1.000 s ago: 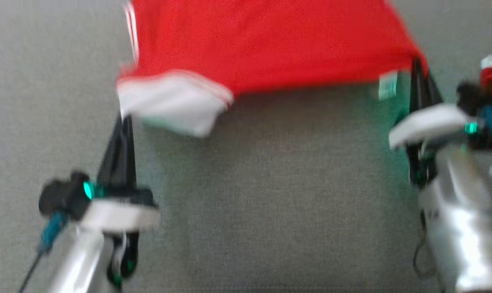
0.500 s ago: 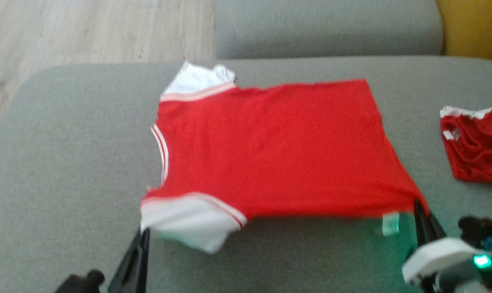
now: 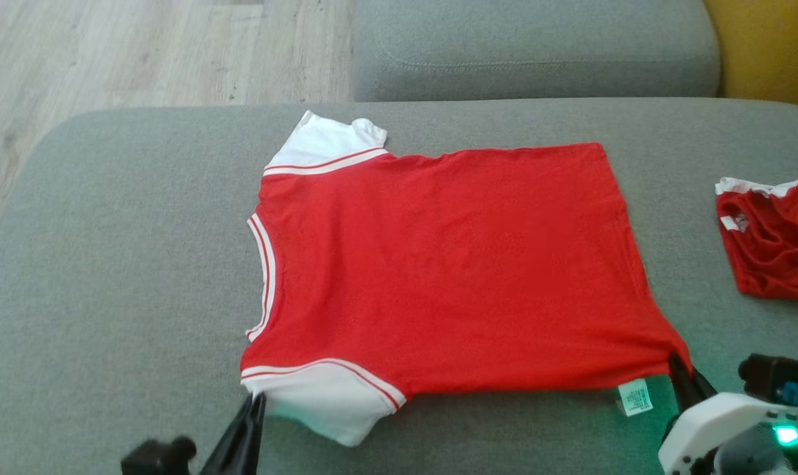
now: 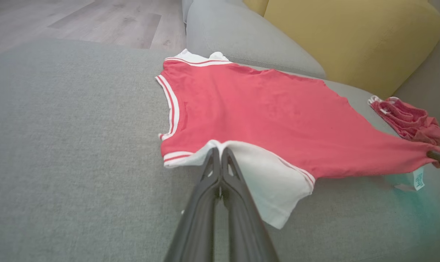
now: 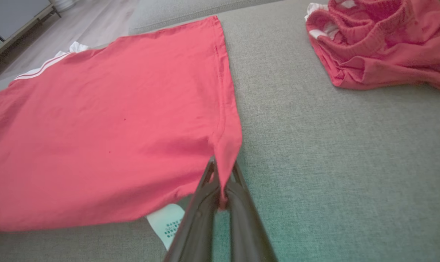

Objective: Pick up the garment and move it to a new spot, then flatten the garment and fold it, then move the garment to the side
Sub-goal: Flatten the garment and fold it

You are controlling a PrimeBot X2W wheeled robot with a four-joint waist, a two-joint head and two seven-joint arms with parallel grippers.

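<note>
Head view: red garment (image 3: 451, 264) lies spread on grey sofa seat (image 3: 108, 264), neckline twd robot's L.
L wrist view: left end effector (image 4: 220, 153) clamped on white sleeve (image 4: 267, 182).
R wrist view: right end effector (image 5: 223, 174) pinches hem corner (image 5: 229, 145), w/ white label (image 5: 167, 222) just beside; crumpled red cloth (image 5: 380, 43) well apart.

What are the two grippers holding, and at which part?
Both hold the red shirt: the left gripper pinches its white sleeve, the right gripper its hem corner.
</note>
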